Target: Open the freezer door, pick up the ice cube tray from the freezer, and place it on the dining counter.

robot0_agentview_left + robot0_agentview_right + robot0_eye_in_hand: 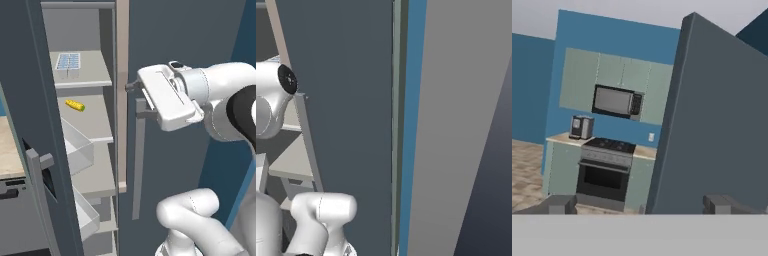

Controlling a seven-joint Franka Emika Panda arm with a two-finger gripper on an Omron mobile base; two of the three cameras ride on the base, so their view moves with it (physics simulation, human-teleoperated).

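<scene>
Now the white two-finger gripper (131, 86), its fingers spread wide and empty, may strike the freezer's light grey shelf (82, 72) edge before reaching the small white ice cube tray (67, 62) with pale blue cells.

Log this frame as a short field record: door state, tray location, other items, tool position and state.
freezer door: swung open, bins on its inner face
freezer: shelves exposed
ice cube tray: on the top visible shelf, untouched
yellow item: on the shelf below the tray
tool: at the freezer's right edge, level with the tray shelf, holding nothing; fingertips apart in the hand view
task stage: door opened, tray not yet picked
</scene>
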